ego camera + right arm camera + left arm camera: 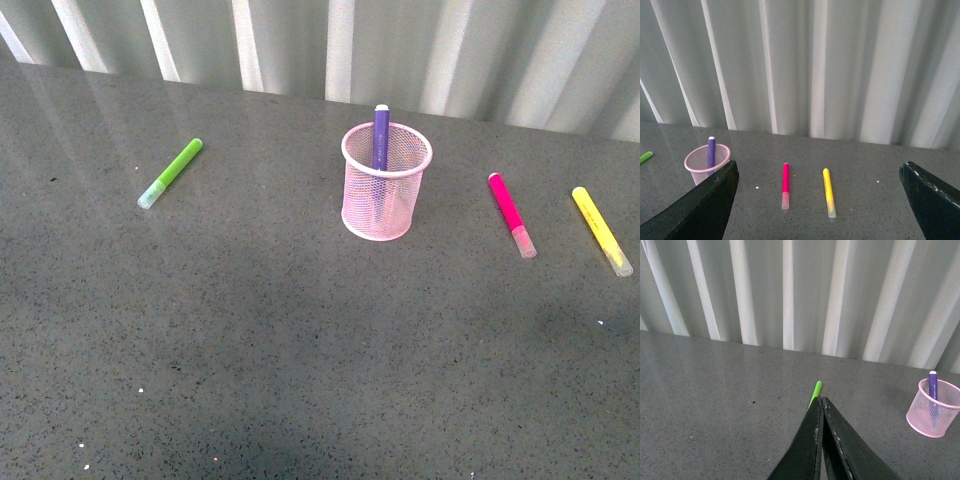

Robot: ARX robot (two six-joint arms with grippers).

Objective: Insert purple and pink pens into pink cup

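- My left claw (821, 400): fingers pressed together, nothing between them. I judge it has no part in the pen that remains, which lies on the other side.
- Lime green pen (170, 173): flat on the bench (300, 340), left part, toward the far edge. It isn't wanted, so leave it.
- Pink cup (365, 215): upright, mid-bench toward the far edge. The purple pen (381, 135) stands inside, its top poking above the rim (half the task done).
- Pink pen (511, 214): flat on the bench, right of the cup and apart from it, clear cap toward the near edge. Not yet in.
- Yellow pen (601, 230): near the right edge, beside the pink one (close neighbour, mind which I close on).
- My right claw (820, 163): fingers wide apart, empty, off the bench and facing both pens. I judge it's set for the pink one.
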